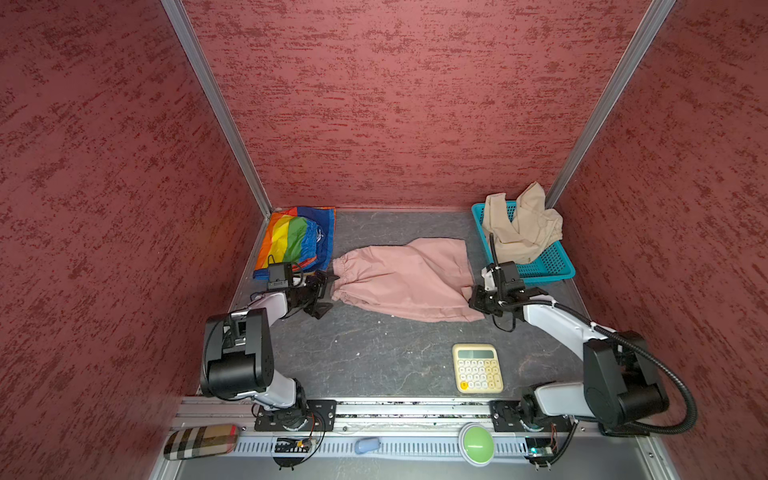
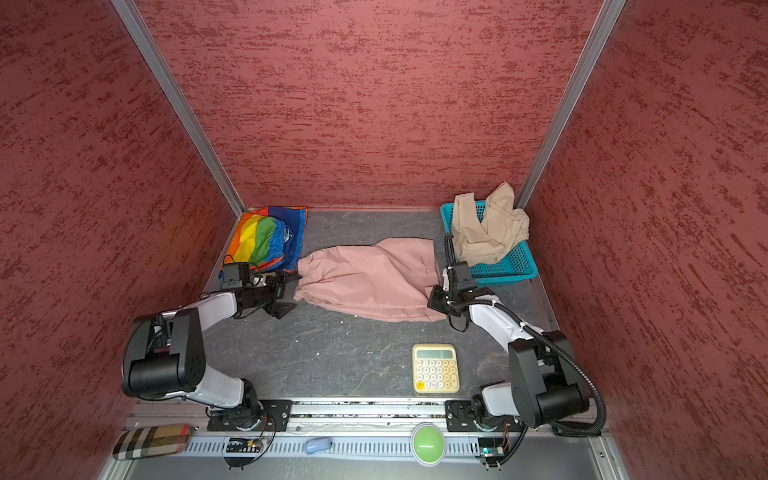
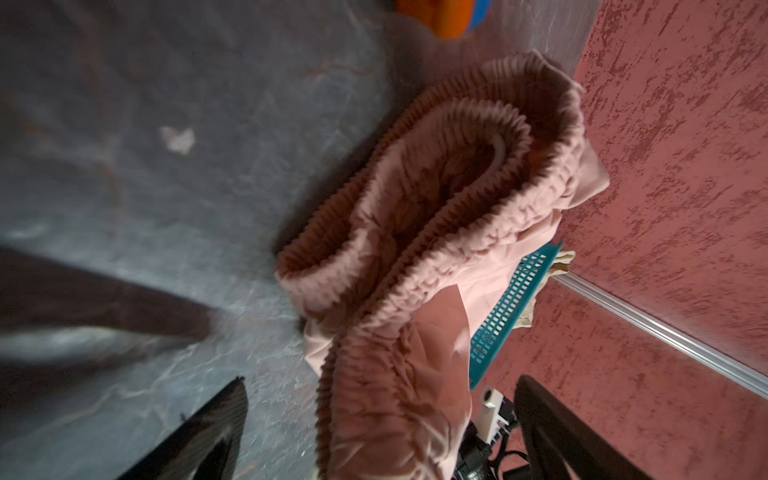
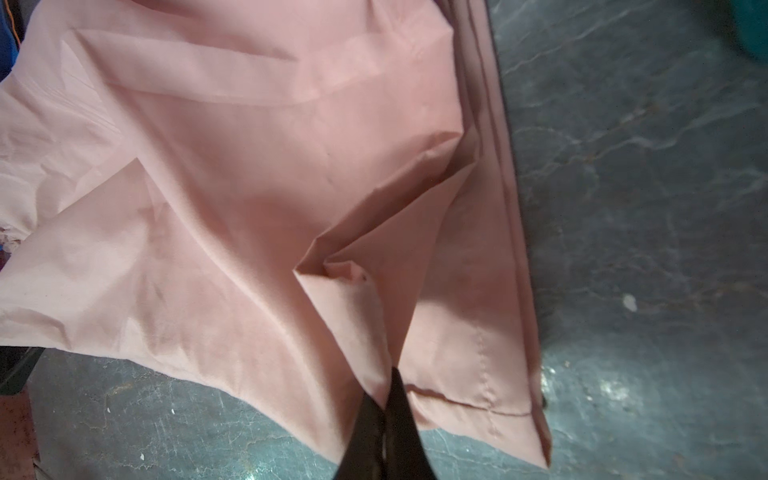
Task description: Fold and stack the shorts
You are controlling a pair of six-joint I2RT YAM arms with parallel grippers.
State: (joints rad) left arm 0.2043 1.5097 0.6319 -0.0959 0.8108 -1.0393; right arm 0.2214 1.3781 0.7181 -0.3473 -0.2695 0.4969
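Your left tool [image 1: 327, 293] hangs released beside the waistband [image 3: 415, 232]. Your right tool [image 4: 387, 395] pinches a thin hem fold of the pink shorts [image 1: 407, 278], which lie across the bench [image 1: 374, 353]. Pull now and the unheld waist may drag and bunch.

1. Both top views were lit evenly from above; edges were bent by wide-angle distortion.
2. Left wrist view was dimmed, blurred; shadow was smeared across the table [image 3: 249, 124].
3. Right wrist view was sharper; table glare was caught.

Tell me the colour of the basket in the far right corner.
Teal basket, clearest in a top view.
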